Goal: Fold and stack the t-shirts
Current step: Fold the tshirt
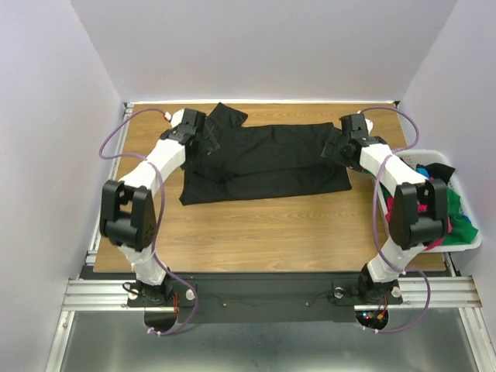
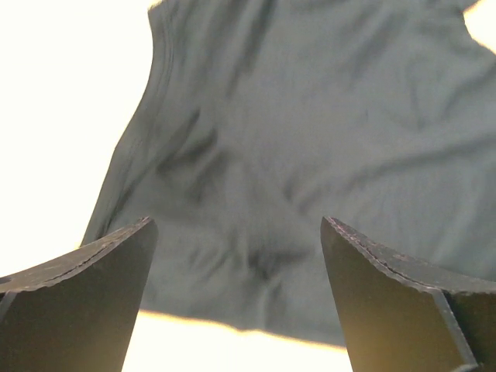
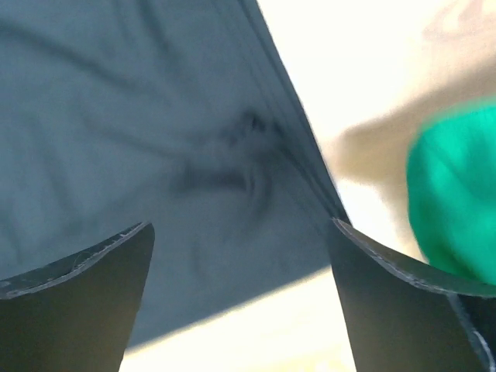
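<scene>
The white plastic basket [image 1: 471,242] sits at the right edge of the top view, just off the wooden table [image 1: 271,232]. It holds bunched cloth: a green t-shirt [image 1: 463,219] on top and a strip of magenta cloth [image 1: 438,243] at its near side, partly hidden by the right arm's elbow.

The large black t-shirt [image 1: 263,163] lies flat across the far half of the table, partly folded, with one sleeve sticking out toward the upper left.

Both arms reach up from their bases at the bottom, elbows raised and bent. The left gripper [image 1: 203,138] is over the shirt's left end and the right gripper [image 1: 335,147] over its right end.

In the left wrist view the gripper [image 2: 236,302] has its jaws spread wide, gripping nothing, with only rumpled black cloth [image 2: 310,139] below. The right gripper [image 3: 240,302] is the same, its jaws wide apart over the shirt's edge [image 3: 116,116], with blurred green cloth [image 3: 457,194] at the right.
</scene>
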Robot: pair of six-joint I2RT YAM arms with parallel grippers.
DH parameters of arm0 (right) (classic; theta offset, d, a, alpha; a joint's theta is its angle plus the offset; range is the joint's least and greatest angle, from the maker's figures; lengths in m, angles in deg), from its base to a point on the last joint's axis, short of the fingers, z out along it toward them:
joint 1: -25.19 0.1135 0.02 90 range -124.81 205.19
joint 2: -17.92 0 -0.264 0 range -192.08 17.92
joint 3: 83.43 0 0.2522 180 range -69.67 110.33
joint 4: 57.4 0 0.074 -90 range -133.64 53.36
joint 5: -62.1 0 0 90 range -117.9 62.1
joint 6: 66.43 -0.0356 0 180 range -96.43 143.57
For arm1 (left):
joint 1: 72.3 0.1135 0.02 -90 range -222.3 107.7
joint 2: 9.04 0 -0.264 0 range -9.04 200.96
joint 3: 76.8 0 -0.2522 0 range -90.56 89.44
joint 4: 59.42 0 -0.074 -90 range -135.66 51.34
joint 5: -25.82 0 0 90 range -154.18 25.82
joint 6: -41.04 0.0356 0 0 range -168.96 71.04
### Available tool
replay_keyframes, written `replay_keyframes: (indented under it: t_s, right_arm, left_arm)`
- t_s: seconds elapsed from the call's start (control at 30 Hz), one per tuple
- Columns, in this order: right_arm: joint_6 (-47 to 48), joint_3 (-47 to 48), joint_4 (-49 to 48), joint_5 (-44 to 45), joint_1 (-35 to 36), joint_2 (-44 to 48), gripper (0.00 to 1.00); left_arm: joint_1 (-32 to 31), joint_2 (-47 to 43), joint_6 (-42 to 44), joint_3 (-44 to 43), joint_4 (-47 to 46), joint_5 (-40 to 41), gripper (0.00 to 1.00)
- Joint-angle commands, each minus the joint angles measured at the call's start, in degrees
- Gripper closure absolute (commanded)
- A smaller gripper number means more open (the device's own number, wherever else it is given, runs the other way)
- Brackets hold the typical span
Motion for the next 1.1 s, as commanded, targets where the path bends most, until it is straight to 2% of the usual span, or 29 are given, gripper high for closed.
replay_keyframes:
  t_s: [0.0,0.07,0.17,0.3,0.83,1.07]
  right_arm:
    - [2.98,-5.01,-2.47,-12.53,-0.04,6.73,0.0]
    - [3.33,-7.13,-3.62,-15.56,0.31,8.31,0.0]
    - [4.12,-8.62,-3.8,-15.14,2.68,9.54,0.0]
    - [3.95,-9.68,-4.76,-15.48,2.86,7.0,0.0]
    - [3.51,-11.0,-8.02,-13.46,2.87,0.06,0.0]
    - [3.33,-11.44,-8.02,-11.97,2.87,-0.56,0.0]
  left_arm:
    - [-0.34,-7.55,0.26,9.82,-4.53,-6.23,0.01]
    - [-0.87,-9.4,0.44,15.18,-8.4,-10.35,0.01]
    - [-2.89,-9.84,0.44,18.96,-12.01,-13.09,0.01]
    - [-5.88,-6.78,-0.27,19.42,-14.65,-13.28,0.01]
    - [-7.64,5.18,0.7,7.3,-14.39,-11.78,0.02]
    - [-6.76,11.86,3.51,-1.65,-12.72,-8.89,0.02]
